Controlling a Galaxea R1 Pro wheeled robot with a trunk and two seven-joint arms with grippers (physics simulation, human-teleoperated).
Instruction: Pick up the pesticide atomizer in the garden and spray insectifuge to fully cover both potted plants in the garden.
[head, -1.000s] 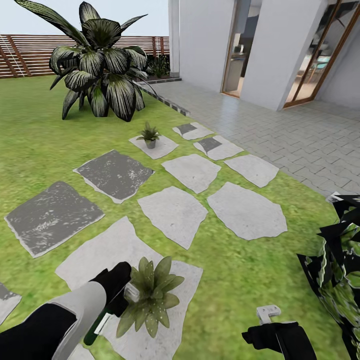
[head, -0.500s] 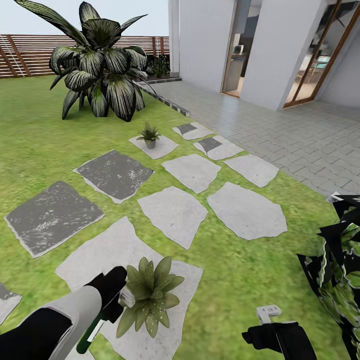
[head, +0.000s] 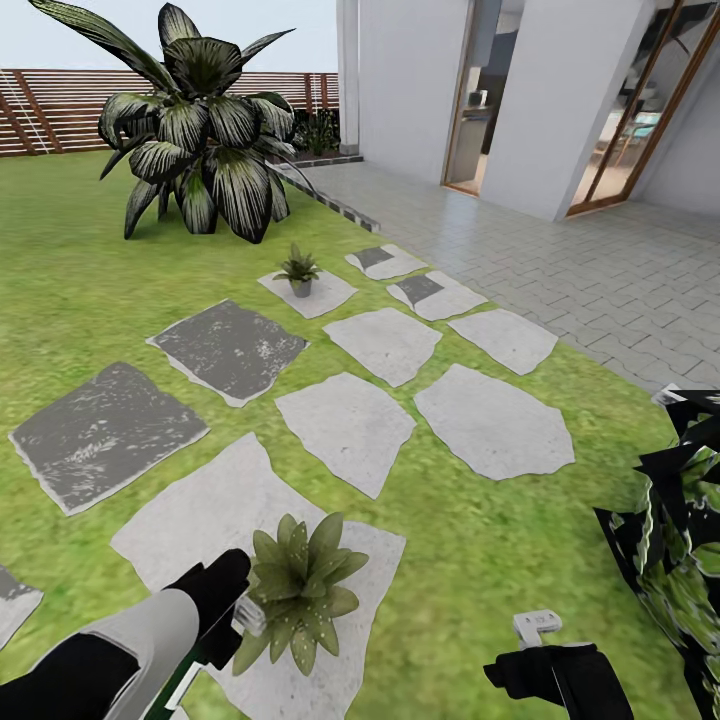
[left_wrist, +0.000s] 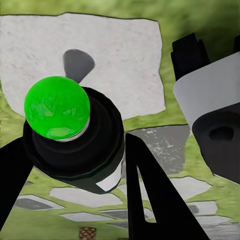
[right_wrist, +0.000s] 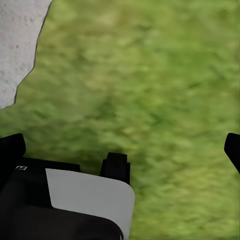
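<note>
In the head view the left gripper (head: 222, 612) was at the lower left, over a pale stepping stone (head: 190, 515), its fingers closed on the pesticide atomizer (head: 250, 616), whose pale spray head poked out right beside the leaves of the near potted plant (head: 297, 588); a strip of dark-green bottle showed below the arm at the picture's lower edge. That plant sat on the same pale stone, leaves spread low. The far potted plant (head: 299, 270), in a small grey pot, stood on another light stone (head: 308, 292) farther up the lawn (head: 70, 300), well apart from the arm, with a big striped-leaf palm (head: 205, 130) behind it and a brown slatted fence (head: 60, 105) at the back. The grey paved patio (head: 560, 260) ran along the right. The right gripper (head: 537, 628) sat low over the grass, near a dark leafy bush (head: 675, 530); whether its fingers were wide or narrow could not be told here. In the left wrist view the atomizer (left_wrist: 75, 137) was seen end-on, a bright green round end in a dark body, clamped between the black fingers (left_wrist: 150, 200), with pale stone and grass behind. In the right wrist view blurred lawn (right_wrist: 150, 75) lay ahead; black finger tips (right_wrist: 10, 150) stood at opposite edges of the picture, wide apart, with nothing between them.
</note>
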